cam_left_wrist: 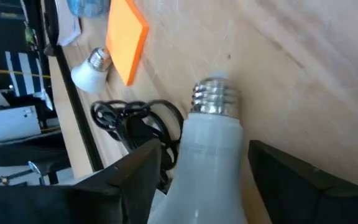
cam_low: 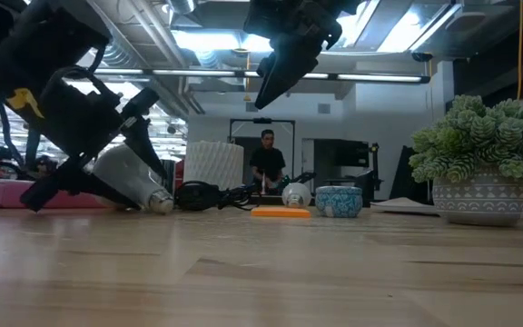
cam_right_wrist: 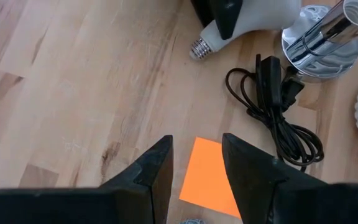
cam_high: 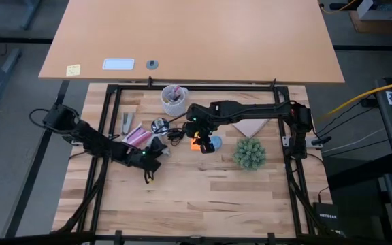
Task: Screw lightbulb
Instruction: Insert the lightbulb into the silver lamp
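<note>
White lightbulb (cam_left_wrist: 207, 155) sideways on table

Lightbulb (cam_left_wrist: 207, 155) between parted hand (cam_left_wrist: 207, 180) fingers

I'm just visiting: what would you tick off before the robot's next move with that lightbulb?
1. Lightbulb lies on the table between the left gripper's open fingers: ok.
2. Bulb firmly gripped: not ok, a gap shows beside one finger.
3. Bulb's threaded base uncovered: ok.
4. Silver socket standing ready to take the bulb: ok.
5. Right gripper open and empty above the orange sticky note: ok.
</note>
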